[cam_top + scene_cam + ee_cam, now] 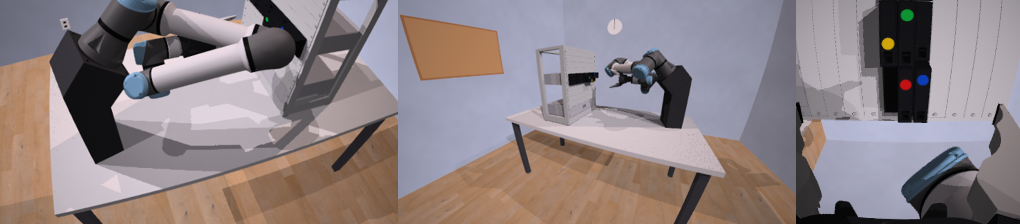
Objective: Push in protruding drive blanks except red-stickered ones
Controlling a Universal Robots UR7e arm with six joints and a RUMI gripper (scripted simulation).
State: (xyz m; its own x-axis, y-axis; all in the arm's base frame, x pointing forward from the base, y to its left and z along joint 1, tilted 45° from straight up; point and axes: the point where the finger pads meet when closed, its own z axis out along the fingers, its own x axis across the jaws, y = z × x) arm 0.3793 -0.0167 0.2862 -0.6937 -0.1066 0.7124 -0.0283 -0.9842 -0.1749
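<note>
Gripper point(616, 84) wide open, empty, facing drive blanks point(905, 60), well apart.

No legible text, brand, number or sign found. Only plain coloured stickers on the drive blanks point(905, 60): green, yellow, red, blue, all unlettered.

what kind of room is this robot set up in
Probably a small lab or office-like test room: an open-frame equipment rack and the arm's black pedestal share one table, with a cork board and wall clock on pale blue walls above wood flooring.
</note>
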